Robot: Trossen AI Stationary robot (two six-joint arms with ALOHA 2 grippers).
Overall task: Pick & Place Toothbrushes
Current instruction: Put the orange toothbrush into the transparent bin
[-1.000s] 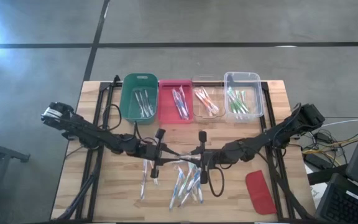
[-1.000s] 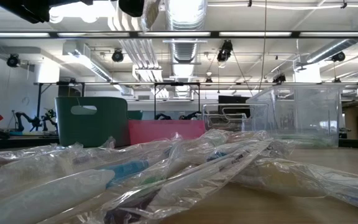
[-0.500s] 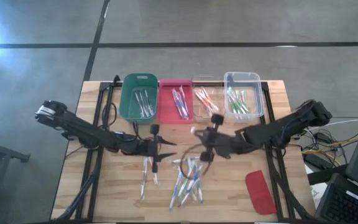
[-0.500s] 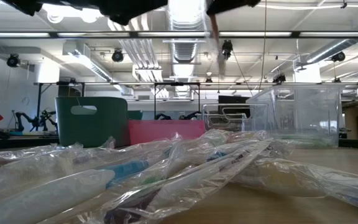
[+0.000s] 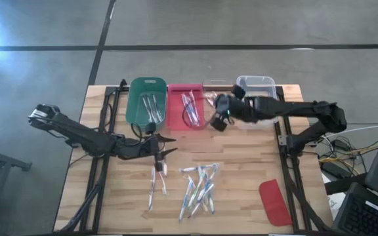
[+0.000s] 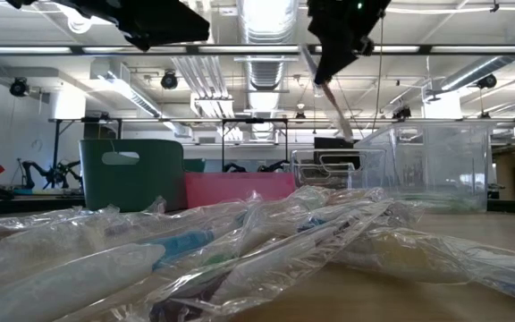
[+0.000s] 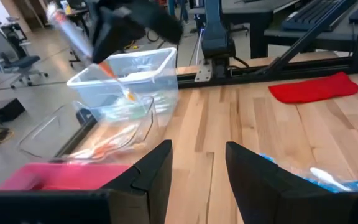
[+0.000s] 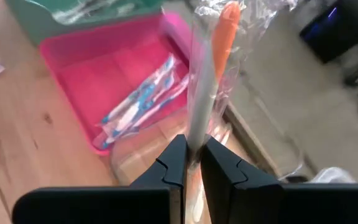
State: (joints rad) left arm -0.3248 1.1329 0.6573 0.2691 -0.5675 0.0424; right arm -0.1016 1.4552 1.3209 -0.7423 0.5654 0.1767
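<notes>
Four bins stand in a row at the table's far edge: green [image 5: 147, 101], pink [image 5: 186, 108] and two clear ones [image 5: 216, 99] [image 5: 256, 98], each holding wrapped toothbrushes. My right gripper [image 5: 218, 121] hangs above the left clear bin [image 7: 129, 81], shut on an orange-tipped toothbrush [image 8: 227, 25] in its clear wrapper. My left gripper [image 5: 166, 145] hovers open and level over the table's middle, with nothing between its fingers [image 7: 197, 177]. Loose wrapped toothbrushes [image 5: 199, 187] lie flat on the wood nearer the front, and a few more [image 5: 156, 183] lie to their left. My right gripper pinches the toothbrush's pale shaft [image 8: 196, 140] between its two fingers, through the wrapper, short of the orange end. The fingers slant down from the table's right. The brush is lifted clear and hangs tilted [image 6: 333, 98], orange end highest, above the clear bin.
A flat red cloth [image 5: 274, 202] lies at the front right of the table. Black frame rails [image 5: 284, 141] run along both sides. Bare wood shows between the bins and the loose brushes. Beyond the table, the low view shows a workshop room.
My right gripper has come down a little and swung toward the far edge, turning as it went, carrying the orange-tipped toothbrush above the clear bin. My left gripper has opened, tipped up to level and drawn back a little toward the far left.
</notes>
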